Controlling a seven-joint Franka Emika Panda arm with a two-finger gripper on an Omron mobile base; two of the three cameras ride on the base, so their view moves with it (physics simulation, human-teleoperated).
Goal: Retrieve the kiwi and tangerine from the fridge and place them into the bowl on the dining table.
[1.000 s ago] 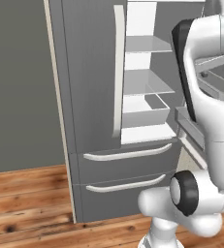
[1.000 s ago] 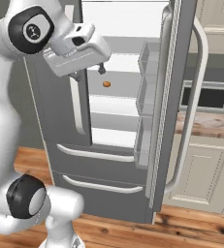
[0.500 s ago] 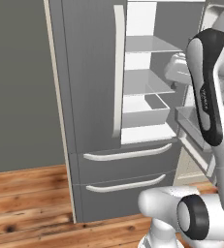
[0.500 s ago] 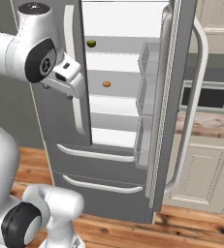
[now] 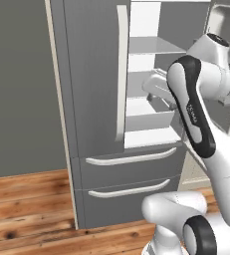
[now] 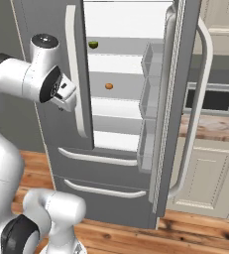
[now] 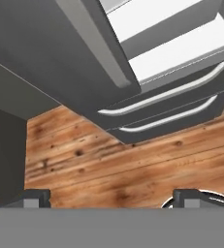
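In the left base view, the arm bends in front of the fridge (image 5: 94,89), whose left door is closed and whose right side stands open onto white shelves. The gripper (image 5: 154,89) sits at shelf height outside the opening, mostly in view beside the forearm, though its jaws cannot be judged here. Below it are the two drawers (image 5: 131,174) with curved white handles, and lower still the wooden floor (image 5: 27,204).

In the right base view, the gripper (image 6: 66,99) is tucked against the wrist in front of the closed left door, beside its long white handle (image 6: 75,74). The tangerine (image 6: 109,86) rests on a middle shelf, to the gripper's right and slightly above it, well apart. The kiwi (image 6: 93,44), small and green, lies one shelf higher, above and to the right of the gripper. The open right door (image 6: 178,99) with its bins stands further right, and past it a wall counter (image 6: 212,130) with cream cabinets and an oven.

In the hand view, the two fingertips (image 7: 36,197) stand far apart at the bottom corners with nothing between them: the jaws are spread wide and hold nothing. Ahead of them lie the floor, the two drawer handles (image 7: 167,97) and the door's lower edge.
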